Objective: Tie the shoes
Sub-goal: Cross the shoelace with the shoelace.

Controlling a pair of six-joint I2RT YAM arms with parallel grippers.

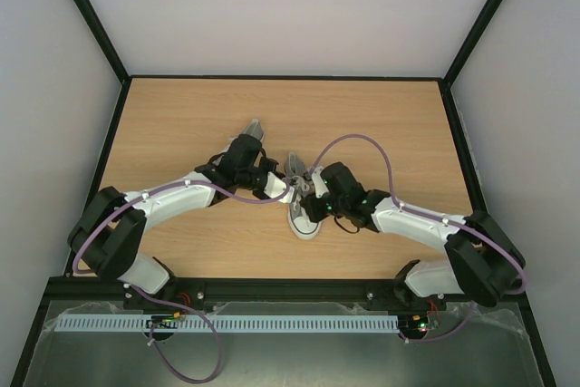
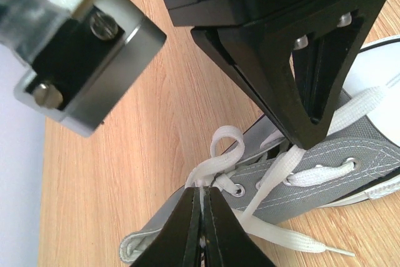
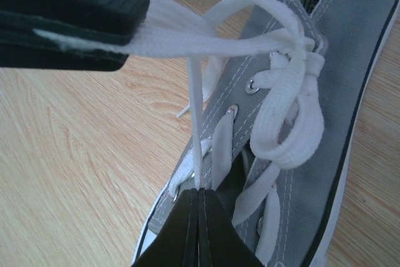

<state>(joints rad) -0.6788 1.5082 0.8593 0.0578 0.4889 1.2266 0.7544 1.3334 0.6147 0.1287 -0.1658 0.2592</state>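
Near the worktop's (image 1: pixel 181 124) middle, one shoe (image 1: pixel 305 219) lies between both arms. Left fingers (image 2: pixel 181 232) pinch its white lace (image 3: pixel 206 45) beside the knot. Right fingers (image 3: pixel 178 239) are closed on a thinner lace strand (image 3: pixel 195 123).

— Small grey canvas sneakers, white laces (image 3: pixel 281 110), white toe caps?
— Two: near sneaker (image 1: pixel 304 222) in plain sight, far sneaker (image 1: pixel 254 128) mostly hidden behind an arm.
— White-and-black robot arms?
— Two: left arm (image 1: pixel 172 195), right arm (image 1: pixel 412 217).
— Black two-finger grippers?
— Two: left gripper (image 2: pixel 201 193), right gripper (image 3: pixel 199 193).
— Purple cables?
— Two: left cable (image 1: pixel 204 355), right cable (image 1: pixel 362 140).
— Light wooden tables?
— One table (image 1: pixel 181 115).
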